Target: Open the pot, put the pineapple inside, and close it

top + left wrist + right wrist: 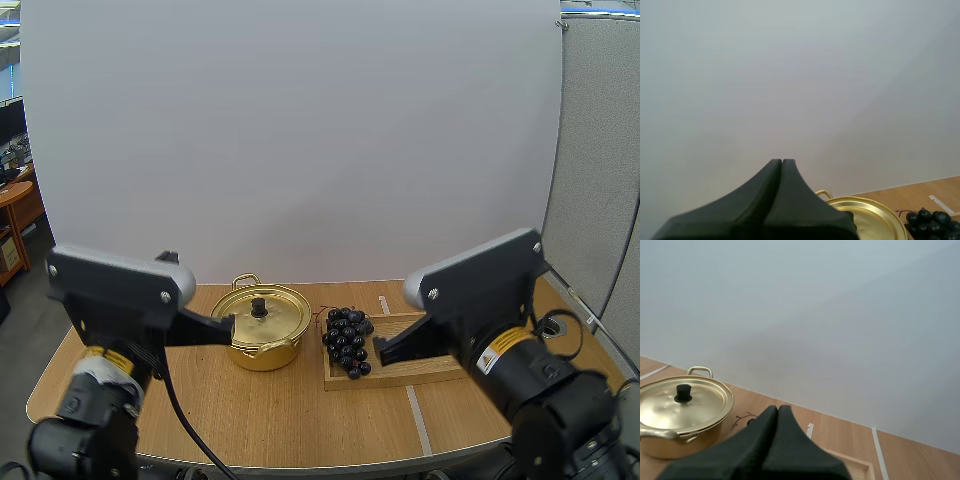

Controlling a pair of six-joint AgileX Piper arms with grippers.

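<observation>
On the near left, start with the left claw [228, 322]: pressed together into one dark wedge, holding nothing, tips held high left of the pot [265, 345], pointing at the back wall. On the near right, much the same for the right claw [378, 350]: shut flat, empty, held high, pointing at the back wall. Draw it back now; no sense reaching for fruit with the pot shut.

Farther in, at mid-surface [300, 420], find the pot left of the tray, near it but apart, lid [272, 318] seated flat, black knob [259, 306] upright at the centre. Leave the grapes, lying at the tray's left end, where they are; they are not the pineapple.

For the step in hand, drawing the arms back, lid left on:
- Keep the left claw shut, clear of the rim and the knob.
- Probably a light, slick lid, so no tilting or dragging, to avoid shoving the pot.
- Draw the left claw back, away from tray and right arm.

Use the far handle [246, 282] only as a marker of the pot's back edge.
</observation>
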